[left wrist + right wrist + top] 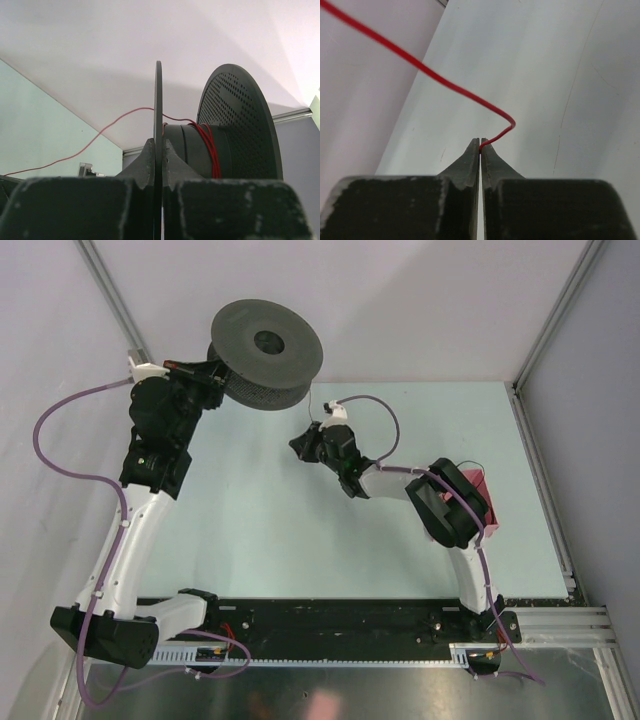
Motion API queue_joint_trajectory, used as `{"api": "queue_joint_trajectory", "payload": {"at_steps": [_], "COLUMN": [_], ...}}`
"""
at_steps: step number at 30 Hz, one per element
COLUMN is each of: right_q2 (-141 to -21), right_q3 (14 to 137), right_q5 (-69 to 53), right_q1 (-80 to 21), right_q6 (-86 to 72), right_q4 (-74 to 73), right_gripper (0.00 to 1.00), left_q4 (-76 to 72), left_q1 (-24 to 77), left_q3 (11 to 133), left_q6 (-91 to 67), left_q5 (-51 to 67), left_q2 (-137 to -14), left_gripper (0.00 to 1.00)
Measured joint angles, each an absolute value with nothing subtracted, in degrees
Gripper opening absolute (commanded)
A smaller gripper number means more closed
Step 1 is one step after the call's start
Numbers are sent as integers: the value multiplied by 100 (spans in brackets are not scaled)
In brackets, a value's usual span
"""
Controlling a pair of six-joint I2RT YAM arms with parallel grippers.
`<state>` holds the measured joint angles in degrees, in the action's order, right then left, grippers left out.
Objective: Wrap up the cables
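Grip looks firm on my left side: the left gripper (159, 150) is clenched on the black spool (240, 130). In the left wrist view its two fingers press the thin, edge-on flange from either side at the centre of the frame, with no gap that I can see. Right of that flange I see the hub and then the second, perforated flange. The red cable (210, 147) makes a few turns round the hub, bunched close to the perforated flange. From those turns a single strand crosses to the left, passes the edge-on flange and runs down in a loose curve to the lower left edge of the frame.

In the right wrist view the right gripper (480, 145) is closed, its fingers pressed together at the centre of the frame with the cable pinched at their very tips. The strand leaves the tips, hooks to the right, then bends back and climbs to the upper left corner.

From overhead the spool sits in the upper left of the frame, at the far edge of the pale green table (280, 540), tilted so one flat face shows to the camera. The left gripper is on its left rim. The right gripper is near the centre of the frame, below and right of the spool and apart from it. The cable is too thin there for me to follow
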<state>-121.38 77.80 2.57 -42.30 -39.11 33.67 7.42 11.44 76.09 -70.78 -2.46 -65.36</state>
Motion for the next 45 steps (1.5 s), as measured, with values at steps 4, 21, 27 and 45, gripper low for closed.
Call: {"api": "queue_joint_trajectory", "payload": {"at_steps": [4,21,27,45], "right_q2": [-12138,-11992,-11946,-11946], "right_q3": [7791,7472,7360,7618], "right_q5": [252,-384,-423,-366], "right_q1": [-4215,-3977,-3962,-3994], "right_q6": [-3898,-3494,-3433,-3590], "right_q4": [3367,3503,3590,3632], "right_gripper": [0,26,40,63], "left_q4": [751,847,930,989], "left_q1": [1131,1068,1068,1057], "left_q3": [7609,7605,7568,7566], "left_q6": [-7081,-7164,-7269,-7360], "left_q5": [-246,-283,-281,-281], "left_q2": [-6536,-6536,-6536,-6536], "left_gripper": [0,0,0,0]}}
